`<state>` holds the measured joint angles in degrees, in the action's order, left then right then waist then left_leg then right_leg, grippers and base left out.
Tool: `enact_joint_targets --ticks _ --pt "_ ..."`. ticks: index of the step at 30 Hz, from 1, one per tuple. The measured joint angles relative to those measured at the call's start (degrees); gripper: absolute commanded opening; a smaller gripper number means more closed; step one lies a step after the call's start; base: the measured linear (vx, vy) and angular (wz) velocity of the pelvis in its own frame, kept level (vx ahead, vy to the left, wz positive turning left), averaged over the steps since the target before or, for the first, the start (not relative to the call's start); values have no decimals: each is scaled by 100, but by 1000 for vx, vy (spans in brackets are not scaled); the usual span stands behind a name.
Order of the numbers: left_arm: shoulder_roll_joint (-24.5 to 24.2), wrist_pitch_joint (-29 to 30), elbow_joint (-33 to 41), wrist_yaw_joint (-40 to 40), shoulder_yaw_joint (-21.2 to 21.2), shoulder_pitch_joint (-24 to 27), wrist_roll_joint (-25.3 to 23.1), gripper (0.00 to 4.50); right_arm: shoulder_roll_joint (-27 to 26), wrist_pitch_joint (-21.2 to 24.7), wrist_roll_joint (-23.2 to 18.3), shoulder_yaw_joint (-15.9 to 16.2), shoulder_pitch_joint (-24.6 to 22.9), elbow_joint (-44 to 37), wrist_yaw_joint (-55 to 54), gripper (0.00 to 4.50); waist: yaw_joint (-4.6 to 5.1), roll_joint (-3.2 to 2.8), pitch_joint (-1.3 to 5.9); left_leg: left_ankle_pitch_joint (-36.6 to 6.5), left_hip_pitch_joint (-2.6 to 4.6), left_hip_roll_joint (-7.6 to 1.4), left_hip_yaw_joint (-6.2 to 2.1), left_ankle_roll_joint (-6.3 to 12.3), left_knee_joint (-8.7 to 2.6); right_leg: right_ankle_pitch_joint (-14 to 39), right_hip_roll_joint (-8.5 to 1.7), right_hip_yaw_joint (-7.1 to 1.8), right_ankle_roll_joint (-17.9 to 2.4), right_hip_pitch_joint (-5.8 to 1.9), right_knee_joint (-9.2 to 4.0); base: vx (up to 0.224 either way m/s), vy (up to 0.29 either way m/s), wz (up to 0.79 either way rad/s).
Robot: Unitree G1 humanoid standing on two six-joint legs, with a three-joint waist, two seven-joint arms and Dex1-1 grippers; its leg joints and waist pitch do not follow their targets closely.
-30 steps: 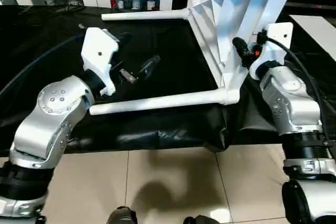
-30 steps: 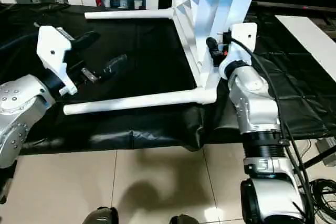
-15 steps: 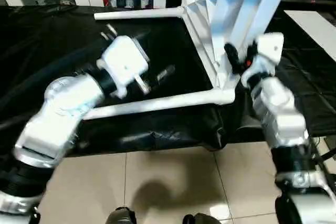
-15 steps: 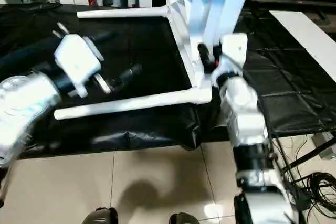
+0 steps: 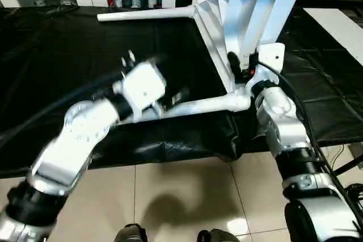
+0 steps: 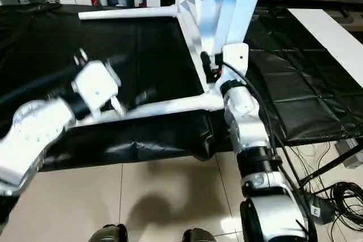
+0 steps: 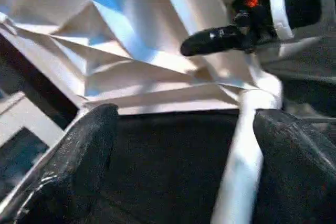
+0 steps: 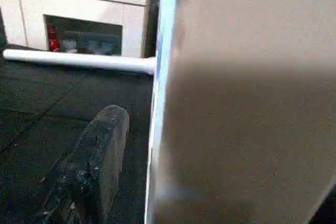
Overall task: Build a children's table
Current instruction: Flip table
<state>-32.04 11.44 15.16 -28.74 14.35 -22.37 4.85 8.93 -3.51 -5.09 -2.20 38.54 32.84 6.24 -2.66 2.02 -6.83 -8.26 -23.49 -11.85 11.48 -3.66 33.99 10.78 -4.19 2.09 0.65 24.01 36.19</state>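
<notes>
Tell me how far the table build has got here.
Done: two legs, near and far, sit in sockets of the tabletop, which stands on edge. In hand: left gripper open above the near leg; right gripper at the tabletop's edge. Left: further legs, not visible here.

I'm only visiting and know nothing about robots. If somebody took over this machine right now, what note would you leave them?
Left gripper: open, above the near white tubular leg, not closed on it.
Right gripper: at the near lower corner of the white plastic square tabletop; grip unclear.
Things: tabletop stands on edge on the black cloth; near leg and far white tubular leg stick out sideways from its lower corners.
Done: those two legs look seated.
Left: probably the remaining legs, then standing it upright.
</notes>
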Motion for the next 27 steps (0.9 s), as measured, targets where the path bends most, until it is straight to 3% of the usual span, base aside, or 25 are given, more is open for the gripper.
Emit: enact_joint_targets --ticks 6,11,14,18,22,27 --pt "-4 -742 -261 390 -85 -76 -535 450 4 -313 139 53 58 542 -27 339 14 -1 0 0 1 0 -1 0 0 -5 -1 3 -7 -2 3 0 0 0" --pt "30 -1962 -233 582 -323 -396 -833 450 -29 -395 203 52 147 614 -104 339 15 1 3 0 4 0 -1 0 1 -8 -1 2 -9 -3 5 0 0 0" --pt "-228 -2694 -238 730 -309 -372 -1339 450 -28 -506 276 59 117 510 -83 339 29 1 5 1 3 -2 -2 1 1 -6 2 3 -8 -1 5 0 0 0" --pt "-336 -3517 -267 1640 -567 -293 -2135 450 -23 -846 322 80 -214 95 -80 339 26 5 7 1 0 -3 -2 2 5 -4 2 2 -7 -1 3 0 0 0" --pt "-478 -3656 -276 2767 -1035 -370 -3233 450 28 -1592 420 115 -915 -579 -94 339 19 14 12 1 0 -3 -2 2 6 -3 2 3 -5 -1 2 0 0 0" --pt "-547 -3721 -435 2907 -1273 -744 -3503 450 98 -2206 644 233 -1344 -1082 -85 339 26 17 14 0 7 -2 -3 2 8 -9 1 1 -6 -1 6 0 0 0"
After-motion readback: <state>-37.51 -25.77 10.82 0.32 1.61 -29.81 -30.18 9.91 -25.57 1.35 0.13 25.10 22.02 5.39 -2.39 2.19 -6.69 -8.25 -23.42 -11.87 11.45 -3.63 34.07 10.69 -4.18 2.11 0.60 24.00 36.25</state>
